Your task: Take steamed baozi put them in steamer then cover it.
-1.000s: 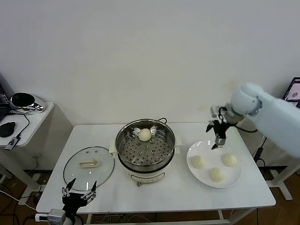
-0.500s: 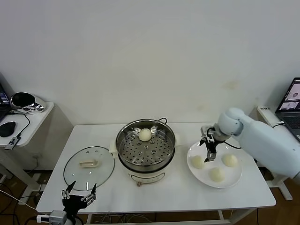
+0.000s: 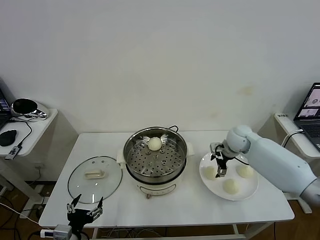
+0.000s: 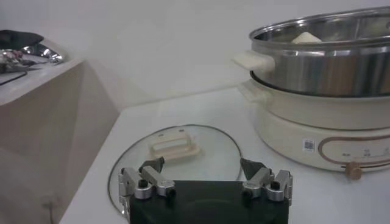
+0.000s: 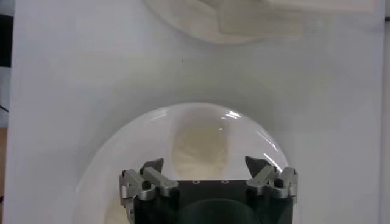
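Note:
The steel steamer (image 3: 155, 156) stands mid-table on its cream base, with one baozi (image 3: 155, 143) on the perforated tray at the back. Three baozi lie on the white plate (image 3: 248, 189) to its right: left (image 3: 208, 172), front (image 3: 230, 186) and right (image 3: 245, 171). My right gripper (image 3: 220, 167) is open, pointing down just above the left baozi, which shows between its fingers in the right wrist view (image 5: 200, 143). The glass cover (image 3: 95, 176) lies flat left of the steamer. My left gripper (image 3: 85, 206) is open, low at the table's front-left edge, facing the cover (image 4: 177, 157).
A side table (image 3: 30, 131) with a mouse and a shiny helmet-like object stands at far left. A laptop (image 3: 312, 102) sits on a stand at far right. The steamer's side handle (image 4: 253, 61) and base (image 4: 317, 131) fill the left wrist view's far side.
My right gripper has moved almost straight down to just over the left baozi. The left arm has barely moved.

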Available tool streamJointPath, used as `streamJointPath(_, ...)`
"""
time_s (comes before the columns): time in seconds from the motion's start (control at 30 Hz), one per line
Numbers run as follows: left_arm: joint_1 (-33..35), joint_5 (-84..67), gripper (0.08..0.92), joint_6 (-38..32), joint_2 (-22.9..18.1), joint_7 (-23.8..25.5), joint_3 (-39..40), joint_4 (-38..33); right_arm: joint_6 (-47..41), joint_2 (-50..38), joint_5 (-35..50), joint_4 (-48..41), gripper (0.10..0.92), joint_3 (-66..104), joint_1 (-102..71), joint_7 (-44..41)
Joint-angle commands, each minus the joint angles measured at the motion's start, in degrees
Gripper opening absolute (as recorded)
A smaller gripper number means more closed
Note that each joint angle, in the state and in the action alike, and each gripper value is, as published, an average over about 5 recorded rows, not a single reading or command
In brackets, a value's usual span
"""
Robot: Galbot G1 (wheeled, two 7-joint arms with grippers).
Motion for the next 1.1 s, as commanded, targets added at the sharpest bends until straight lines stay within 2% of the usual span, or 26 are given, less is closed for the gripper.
streamJointPath(0.03, 0.0, 0.0, 0.823, 0.0, 0.1, 0.0, 0.0, 0.2, 0.3, 1.1, -1.2, -1.6, 0.823, 0.6, -1.3, 1.4)
streamJointPath(1.0, -1.6, -0.3, 0.823, 0.0, 0.1, -0.1, 0.5, 3.1, 1.7, 3.4, -1.2, -7.2, 0.823, 0.9, -1.9, 2.1)
streamJointPath(1.1, -1.6, -0.3, 0.823, 0.0, 0.1, -0.1, 0.5, 3.2, 1.7, 3.5, -0.9, -7.6, 0.798, 0.9, -1.9, 2.3)
